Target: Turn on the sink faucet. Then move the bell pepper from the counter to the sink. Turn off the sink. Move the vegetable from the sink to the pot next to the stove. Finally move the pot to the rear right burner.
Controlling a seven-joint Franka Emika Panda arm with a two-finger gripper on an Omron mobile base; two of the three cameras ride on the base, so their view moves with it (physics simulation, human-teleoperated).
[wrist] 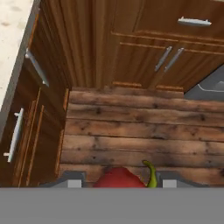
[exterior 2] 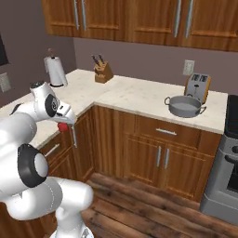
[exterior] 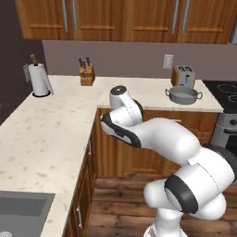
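Bell pepper (wrist: pixel 119 178): red, green-stemmed, held pinched between the tips of the gripper (exterior 2: pixel 65 126), carried over the wooden floor (wrist: pixel 140 131) well short of the pot (exterior 2: pixel 185 106). Pot: judged still unfilled, set on the counter (exterior 2: pixel 139 95) beside the toaster (exterior 2: pixel 197 86); transfer to pot and burner placement were judged outstanding.

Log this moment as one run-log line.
phase: carrying pepper | gripper: shut on bell pepper | position: above wooden floor, off counter | pot: on counter beside toaster

Bell pepper (wrist: pixel 119 178) seemingly half cut off
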